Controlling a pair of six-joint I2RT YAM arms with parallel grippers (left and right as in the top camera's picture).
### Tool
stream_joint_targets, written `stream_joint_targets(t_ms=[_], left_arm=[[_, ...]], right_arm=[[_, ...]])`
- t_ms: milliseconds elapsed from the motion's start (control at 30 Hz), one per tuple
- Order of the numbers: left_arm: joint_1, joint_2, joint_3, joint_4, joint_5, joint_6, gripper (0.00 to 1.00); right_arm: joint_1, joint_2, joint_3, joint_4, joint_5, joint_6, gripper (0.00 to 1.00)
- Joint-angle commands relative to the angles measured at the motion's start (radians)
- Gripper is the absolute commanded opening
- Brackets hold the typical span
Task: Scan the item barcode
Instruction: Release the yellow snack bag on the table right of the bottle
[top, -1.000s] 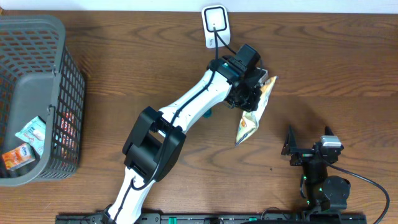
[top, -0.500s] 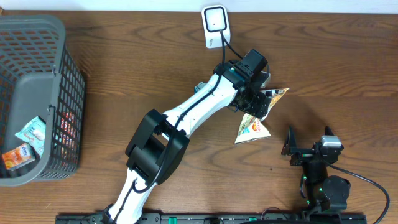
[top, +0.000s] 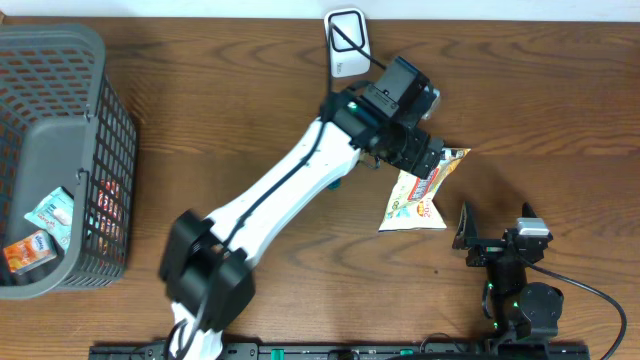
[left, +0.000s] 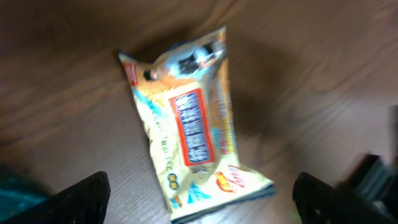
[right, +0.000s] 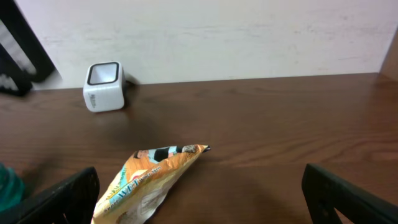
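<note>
Left tool hangs over the snack packet, jaws spread wide and gripping nothing. In its wrist view the packet lies flat on the bench, below and ahead of the tool, with a fingertip well out to each side. The packet's long axis runs almost straight away from the tool, leaning slightly. The wide end is nearest the fingers and the crimped narrow end points away. A red-framed panel faces up along that axis. A dark-and-white patch sits near the far end, too blurred to call a barcode. Right tool, also wide open and empty, rests near the packet's wide end. From there the packet lies ahead and to its left, narrow end pointing right. The scanner stands behind the left tool, well apart from the packet; from the right tool it is far ahead and left. Judgement: the left arm is the nearer. A regrasp would go across the short width, then carry the packet back towards the scanner.
</note>
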Motion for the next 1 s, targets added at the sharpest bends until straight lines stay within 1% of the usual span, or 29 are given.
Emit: stream_joint_targets(t_ms=[0,67,200,400,600,967], left_arm=[[0.014,-0.08,0.025,-0.015,-0.06,0.001,0.95],[0.024,-0.124,0.025,-0.023,-0.112,0.001,1.0],[0.061,-0.216,0.025,-0.042,-0.177,0.002,0.98],[0.142,-0.327,0.025,-0.085,-0.189,0.002,0.98],[0.262,-0.424,0.025,-0.148,-0.196,0.002,0.98],[0.551,-0.55,0.025,-0.238,-0.196,0.002,0.98]], right_arm=[[-0.008,-0.004,-0.002,-0.004,0.004,0.013,0.99],[-0.008,-0.004,-0.002,-0.004,0.004,0.013,0.99],[-0.008,-0.004,-0.002,-0.004,0.004,0.013,0.99],[-0.008,-0.004,-0.002,-0.004,0.004,0.013,0.99],[-0.008,-0.004,-0.002,-0.004,0.004,0.013,0.99],[-0.008,-0.004,-0.002,-0.004,0.004,0.013,0.99]])
